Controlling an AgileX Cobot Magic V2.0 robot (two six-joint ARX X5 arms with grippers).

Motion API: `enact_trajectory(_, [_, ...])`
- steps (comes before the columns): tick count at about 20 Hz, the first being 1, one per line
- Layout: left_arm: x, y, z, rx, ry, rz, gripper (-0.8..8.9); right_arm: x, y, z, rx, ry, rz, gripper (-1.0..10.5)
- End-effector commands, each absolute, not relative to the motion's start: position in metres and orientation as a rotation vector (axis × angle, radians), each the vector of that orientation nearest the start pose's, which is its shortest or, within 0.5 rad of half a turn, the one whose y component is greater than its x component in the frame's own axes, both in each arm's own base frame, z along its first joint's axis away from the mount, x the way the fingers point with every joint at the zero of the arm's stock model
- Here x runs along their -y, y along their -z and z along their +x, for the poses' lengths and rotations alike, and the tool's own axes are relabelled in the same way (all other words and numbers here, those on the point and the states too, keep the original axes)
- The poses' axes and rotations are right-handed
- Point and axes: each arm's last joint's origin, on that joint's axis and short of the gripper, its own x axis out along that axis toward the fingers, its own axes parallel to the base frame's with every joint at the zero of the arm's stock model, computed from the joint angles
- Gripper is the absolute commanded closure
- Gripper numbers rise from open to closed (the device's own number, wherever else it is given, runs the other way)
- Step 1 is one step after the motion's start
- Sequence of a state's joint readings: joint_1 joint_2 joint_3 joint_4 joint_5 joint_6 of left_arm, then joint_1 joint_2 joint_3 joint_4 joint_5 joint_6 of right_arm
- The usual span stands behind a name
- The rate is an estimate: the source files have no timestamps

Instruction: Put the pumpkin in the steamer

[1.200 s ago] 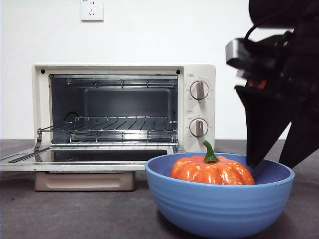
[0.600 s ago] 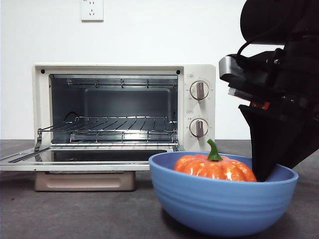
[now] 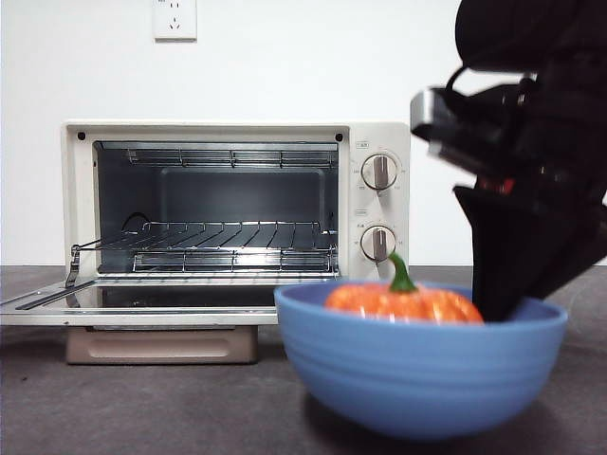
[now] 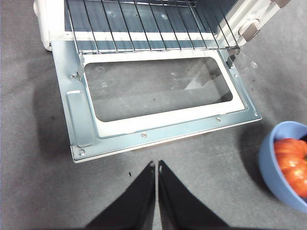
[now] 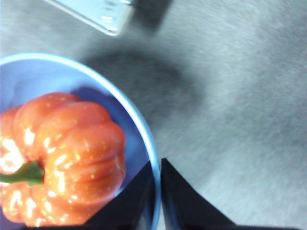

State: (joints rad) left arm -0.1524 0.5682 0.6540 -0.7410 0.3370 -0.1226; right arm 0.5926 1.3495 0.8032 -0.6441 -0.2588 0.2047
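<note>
The orange pumpkin with its green stem lies in a wide blue bowl in front of the steamer's knobs. My right gripper comes down from the upper right onto the bowl's right rim. In the right wrist view its jaws are pinched on the blue rim, one inside next to the pumpkin and one outside. The cream steamer stands open, its door folded down level above the table. My left gripper hangs shut and empty above the table before that door.
A wire rack sits in the steamer's dark cavity. Two round knobs are on its right panel. The table is dark grey, a white wall with a socket stands behind. From the left wrist camera, the bowl shows beyond the door's corner.
The bowl, with the pumpkin inside, has shifted slightly left and risen a little, now blurred by motion. The right arm moved with it. The steamer has not moved.
</note>
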Motion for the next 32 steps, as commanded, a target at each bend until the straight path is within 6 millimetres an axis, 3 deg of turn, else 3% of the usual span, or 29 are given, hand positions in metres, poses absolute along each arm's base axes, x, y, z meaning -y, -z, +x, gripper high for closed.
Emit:
enact_trajectory(1, [0.026, -0.271, 0.110, -0.677, 0.428, -0.177, 7.99, -0.144, -0.211, 0.194, -1.247, -0.633, -0.017, 9.3])
enact_trajectory(7, [0.026, -0.271, 0.110, -0.676, 0.428, -0.177, 7.99, -0.163, -0.252, 0.203, -1.167, -0.671, 0.015, 9.3])
enact_trajectory(13, [0.026, -0.272, 0.110, -0.675, 0.428, -0.176, 7.99, -0.193, -0.278, 0.243, -1.141, -0.669, 0.036, 9.3])
enact_trajectory(21, [0.026, -0.271, 0.110, -0.677, 0.429, -0.176, 7.99, -0.241, -0.283, 0.309, -1.148, -0.602, 0.085, 9.3])
enact_trajectory(26, [0.026, -0.271, 0.110, -0.678, 0.428, -0.177, 7.99, -0.253, -0.281, 0.327, -1.134, -0.499, 0.157, 9.3])
enact_trajectory(32, [0.028, -0.271, 0.109, -0.680, 0.444, -0.171, 7.99, -0.254, -0.281, 0.333, -1.089, -0.343, 0.275, 9.3])
